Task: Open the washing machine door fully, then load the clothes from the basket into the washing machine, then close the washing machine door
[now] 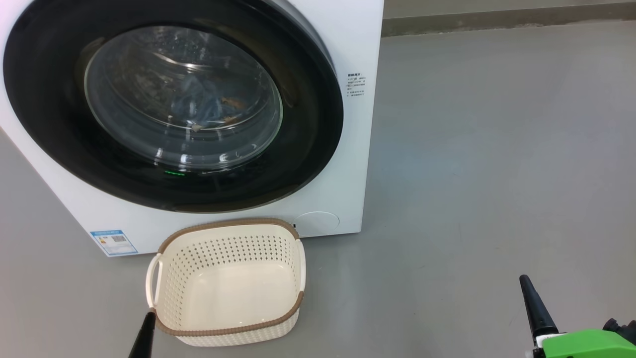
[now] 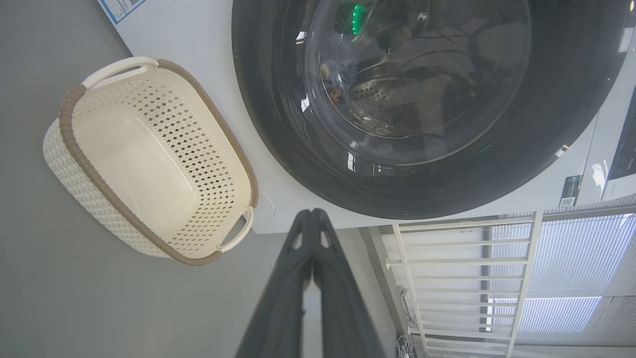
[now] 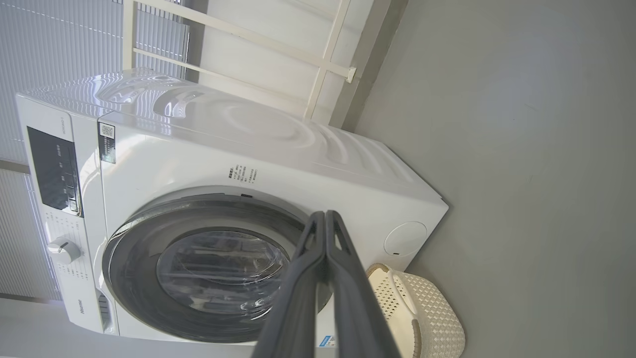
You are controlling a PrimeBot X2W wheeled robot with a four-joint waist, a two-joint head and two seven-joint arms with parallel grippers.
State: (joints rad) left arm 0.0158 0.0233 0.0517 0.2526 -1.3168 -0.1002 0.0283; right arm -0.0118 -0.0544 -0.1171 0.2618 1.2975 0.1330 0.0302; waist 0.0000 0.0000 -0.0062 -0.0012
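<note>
Left gripper (image 2: 312, 216) and right gripper (image 3: 325, 215) are closed, empty; swinging the left could knock the nearby basket (image 1: 233, 329).

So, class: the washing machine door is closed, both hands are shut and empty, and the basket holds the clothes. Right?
Not quite. The head view shows the basket empty; the clothes lie behind the washing machine door, which is closed. The left hand and right hand are shut and empty.
</note>
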